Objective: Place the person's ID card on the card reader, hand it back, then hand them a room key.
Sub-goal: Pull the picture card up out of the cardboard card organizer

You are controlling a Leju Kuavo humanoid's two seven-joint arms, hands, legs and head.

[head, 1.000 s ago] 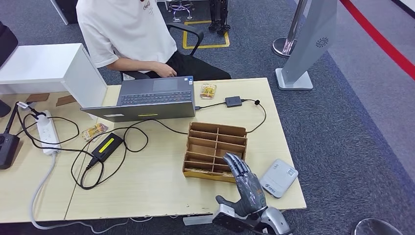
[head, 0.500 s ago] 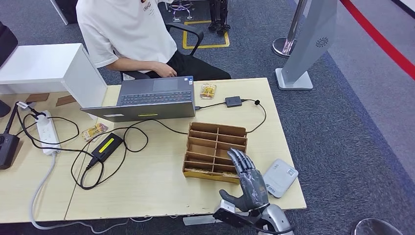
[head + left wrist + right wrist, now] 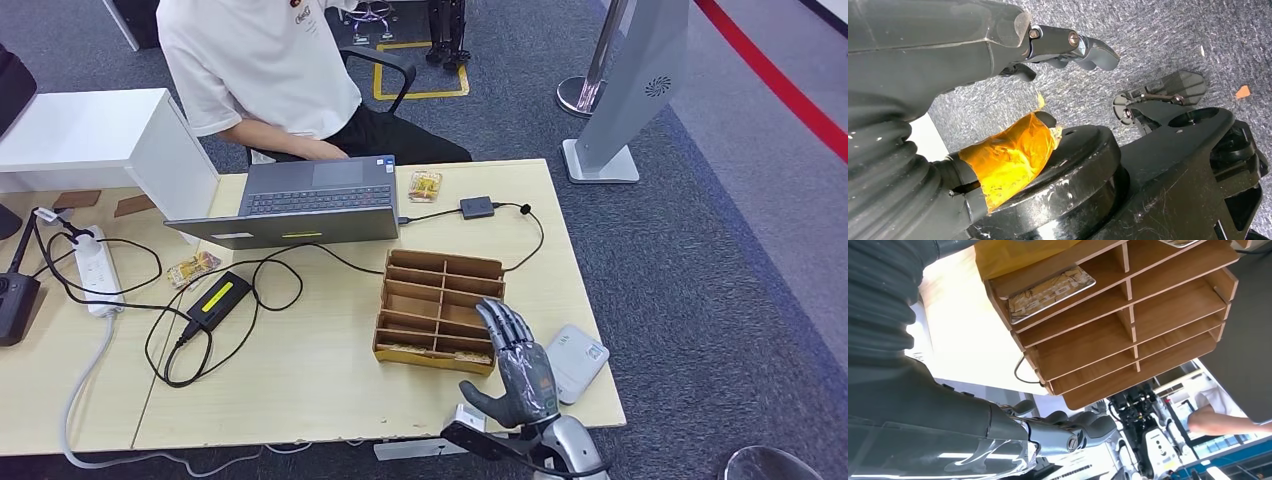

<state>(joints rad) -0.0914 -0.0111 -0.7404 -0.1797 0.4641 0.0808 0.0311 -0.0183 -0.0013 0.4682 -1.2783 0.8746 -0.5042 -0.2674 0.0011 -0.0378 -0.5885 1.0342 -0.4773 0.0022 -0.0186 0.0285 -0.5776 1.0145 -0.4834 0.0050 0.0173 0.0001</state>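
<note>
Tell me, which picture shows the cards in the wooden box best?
The right wrist view: one patterned card lies close and plain in the wooden box. The head view shows just thin slivers at the box's near edge.

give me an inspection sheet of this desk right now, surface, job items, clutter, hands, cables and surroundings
Surface: light wooden table, crowded on its far and left parts.
Job's things: white card reader near the right front corner; wooden card organizer beside it, two patterned cards in two compartments.
Clutter: open laptop, two snack packets.
Hands: right hand open above the organizer's front right corner, holding nothing; left hand hangs low over the floor, holding nothing.
Cables: black leads loop from a charger brick and a small adapter; white power strip.
Surroundings: seated person, grey carpet, grey stand.
</note>
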